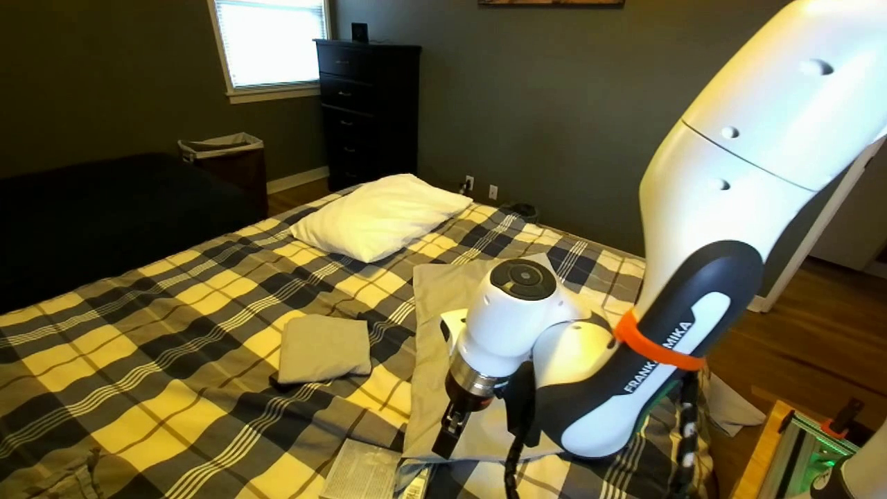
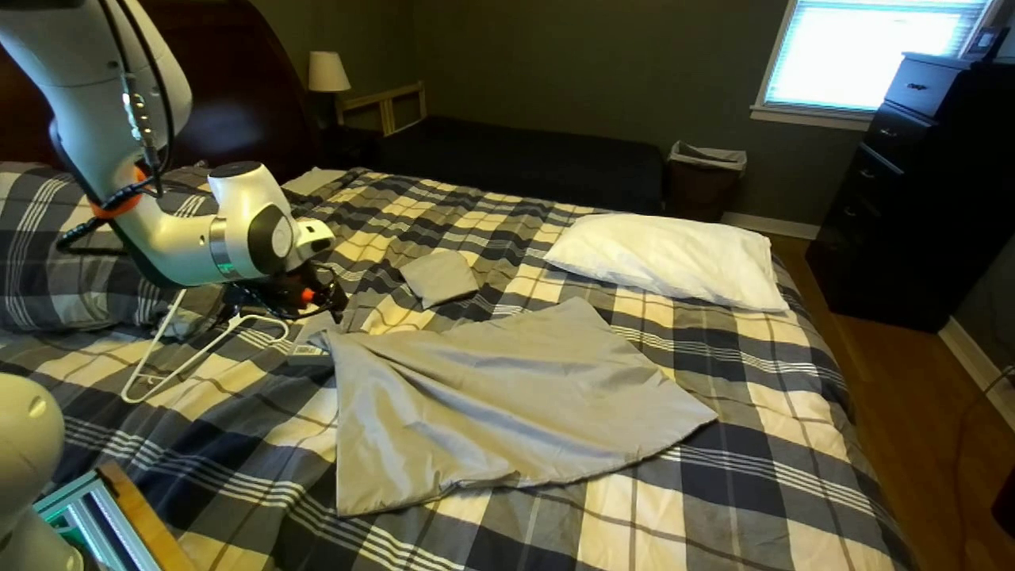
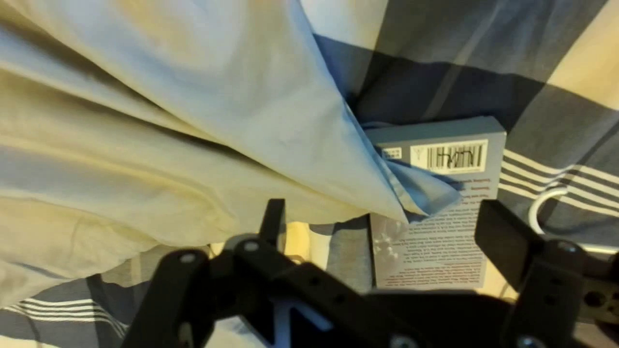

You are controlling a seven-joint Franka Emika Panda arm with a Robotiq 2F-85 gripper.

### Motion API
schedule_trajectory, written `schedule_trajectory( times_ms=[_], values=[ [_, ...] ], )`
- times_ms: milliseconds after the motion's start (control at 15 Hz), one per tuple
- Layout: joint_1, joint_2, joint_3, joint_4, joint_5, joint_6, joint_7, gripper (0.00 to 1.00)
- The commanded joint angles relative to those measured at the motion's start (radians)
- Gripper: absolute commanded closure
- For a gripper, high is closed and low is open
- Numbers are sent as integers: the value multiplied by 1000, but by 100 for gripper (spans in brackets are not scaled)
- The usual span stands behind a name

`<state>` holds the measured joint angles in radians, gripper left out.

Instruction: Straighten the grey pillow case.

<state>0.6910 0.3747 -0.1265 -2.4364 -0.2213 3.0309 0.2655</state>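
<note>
— Plaid fabric bedding (image 2: pixel 254 476) in navy, grey and cream forms the surface, with a dark grey wall (image 1: pixel 540 97) behind. State the condition of the black two-finger claw (image 3: pixel 382 215).

— Jaws wide apart. Whether either finger touches cloth cannot be told.

— Identify what appears between the jaws in the wrist view.

— One pointed corner of the large, thin, grey-beige fabric pillow case (image 2: pixel 492 404). Its tip is folded and lies over the grey paperback book (image 3: pixel 430 261) marked with a barcode and printed text.

— Describe the rest of the pillow case.

— Location: spread on the bedding, fanning out wider away from the claw. Condition: plain, limp, wrinkled and skewed. Long folds converge on that corner; in an exterior view, diagonal creases cross the body and the long hem runs wavy, lifting partway along.

— List adjacent items, nearest first.

— White, slender clothes hanger (image 2: pixel 193 362): on the bedding, near the book. Small, folded, grey cloth square (image 1: pixel 324 350): beside the pillow case, apart from it. Plump, white, rectangular pillow (image 1: pixel 381 215): farther out, apart from the case in both exterior views. Tall, black chest of drawers (image 1: pixel 367 111): at the wall.
</note>
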Motion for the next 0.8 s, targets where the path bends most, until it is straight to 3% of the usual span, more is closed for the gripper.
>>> schedule_trajectory(
  times_ms=[0,133,267,600,733],
  values=[
    [213,-122,-250,-151,-136,-2,166,0],
    [312,-153,-391,-185,-225,-66,253,0],
    [361,-168,-492,-217,-314,-133,308,0],
    [338,-189,-538,-282,-311,-296,297,0],
    [335,-193,-552,-305,-330,-303,287,0]
  ],
)
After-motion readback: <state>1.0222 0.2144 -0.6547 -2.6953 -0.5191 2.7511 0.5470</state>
